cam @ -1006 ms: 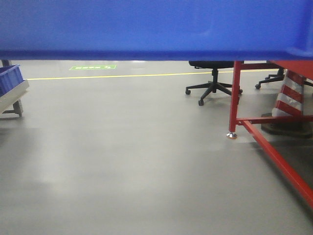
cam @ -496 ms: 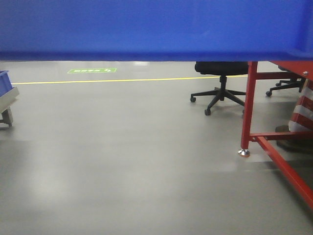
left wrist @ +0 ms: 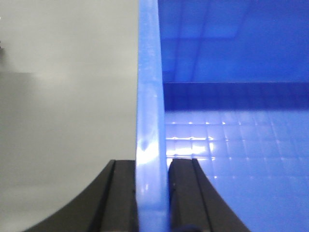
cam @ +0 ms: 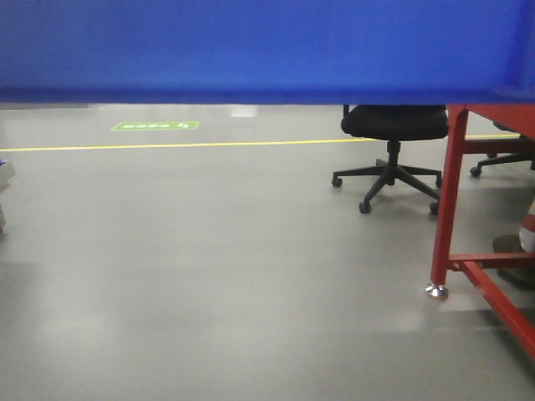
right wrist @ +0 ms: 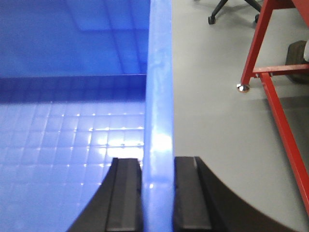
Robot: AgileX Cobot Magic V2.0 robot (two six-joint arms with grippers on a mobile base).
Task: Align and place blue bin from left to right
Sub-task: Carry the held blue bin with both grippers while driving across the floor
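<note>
The blue bin [cam: 267,46] hangs above the floor and fills the top of the front view, hiding both arms there. In the left wrist view my left gripper [left wrist: 152,193] is shut on the blue bin's left wall [left wrist: 149,96], one black finger outside and one inside. In the right wrist view my right gripper [right wrist: 157,193] is shut on the blue bin's right wall [right wrist: 159,87] in the same way. The bin's gridded floor [right wrist: 63,145] shows inside and holds nothing.
A red metal frame [cam: 451,192] with a foot [cam: 435,291] stands at the right, close to the bin's right side [right wrist: 270,77]. A black office chair [cam: 391,134] is behind it. A yellow floor line [cam: 167,145] and a green floor mark [cam: 155,126] lie further back.
The view has moved forward: the red frame and chair shifted right and lower in the picture, and the blue tub on the cart at the left edge has slid almost out of view.
</note>
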